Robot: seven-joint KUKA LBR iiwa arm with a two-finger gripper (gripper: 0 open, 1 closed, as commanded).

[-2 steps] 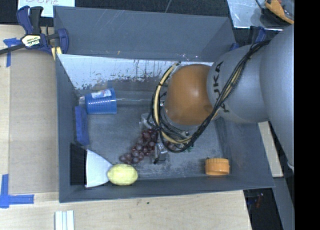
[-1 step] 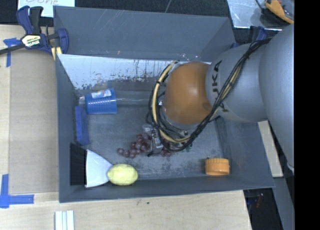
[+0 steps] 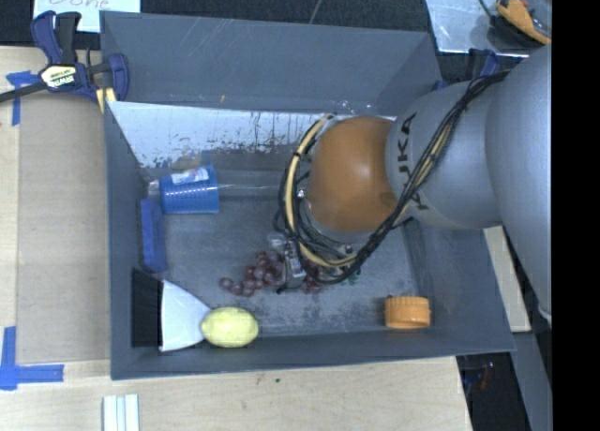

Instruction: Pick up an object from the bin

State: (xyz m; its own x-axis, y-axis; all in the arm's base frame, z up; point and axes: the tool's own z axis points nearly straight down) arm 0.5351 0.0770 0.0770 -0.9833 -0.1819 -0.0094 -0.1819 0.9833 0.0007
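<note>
Camera view: pincer (image 3: pixel 292 266) beside likely grapes (image 3: pixel 251 278)

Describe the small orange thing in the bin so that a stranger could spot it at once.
Start at the grey metal bin and go to its lower right corner. There, alone on the floor, lies a short orange cylinder. Nothing else loose there is orange.
</note>
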